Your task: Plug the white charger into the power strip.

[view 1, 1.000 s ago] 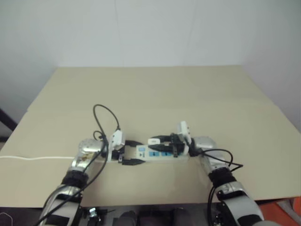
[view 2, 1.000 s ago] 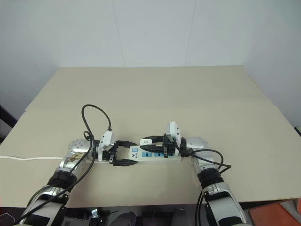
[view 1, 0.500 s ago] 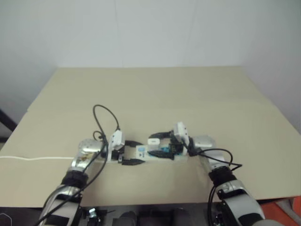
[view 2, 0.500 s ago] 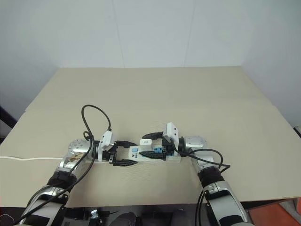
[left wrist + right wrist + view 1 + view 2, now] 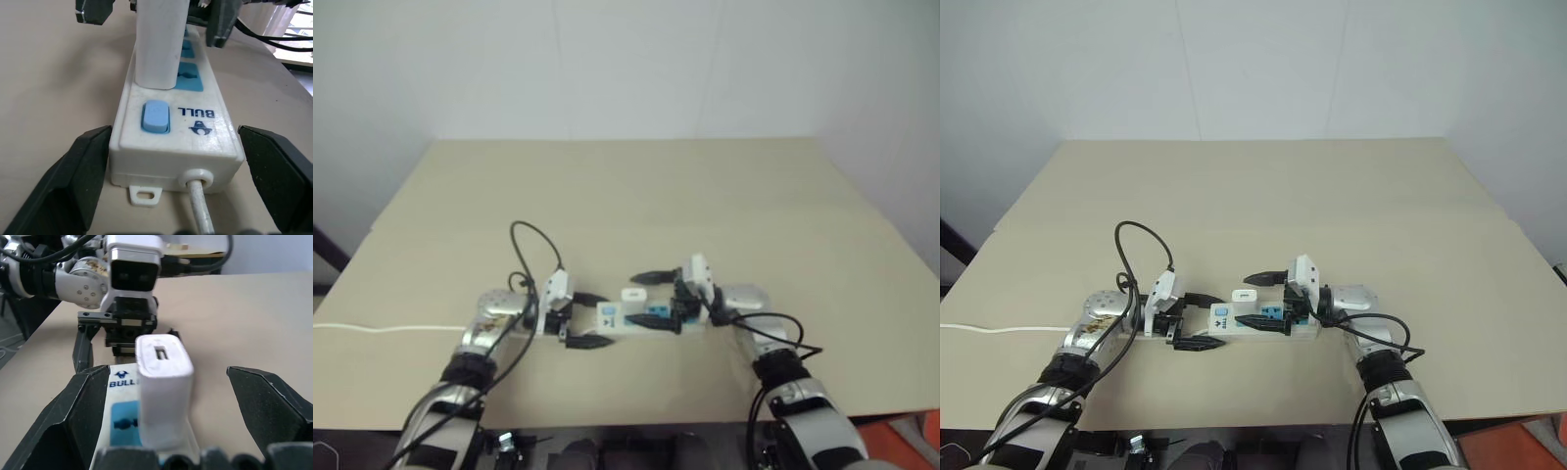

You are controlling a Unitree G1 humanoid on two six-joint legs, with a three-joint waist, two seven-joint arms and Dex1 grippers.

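Observation:
The white charger (image 5: pixel 164 387) stands upright in a socket of the power strip (image 5: pixel 161 147), just past the strip's blue switch (image 5: pixel 155 116). In the head views the strip (image 5: pixel 656 320) lies crosswise near the table's front edge, with the charger (image 5: pixel 632 294) on its left part. My left gripper (image 5: pixel 603 320) is open, one finger on each side of the strip's cord end, both apart from it. My right gripper (image 5: pixel 632 300) is open too; its fingers (image 5: pixel 83 416) flank the charger without touching it.
The strip's thin white cord (image 5: pixel 372 329) runs off to the left along the tan table (image 5: pixel 607 196). Black cable loops (image 5: pixel 533 245) rise above my left wrist. The table's front edge lies just below both arms; bare tabletop stretches behind the strip.
My right gripper has opened and let go of the charger, which stays standing in the strip. My left gripper has opened off the strip's end. Neither arm has shifted.

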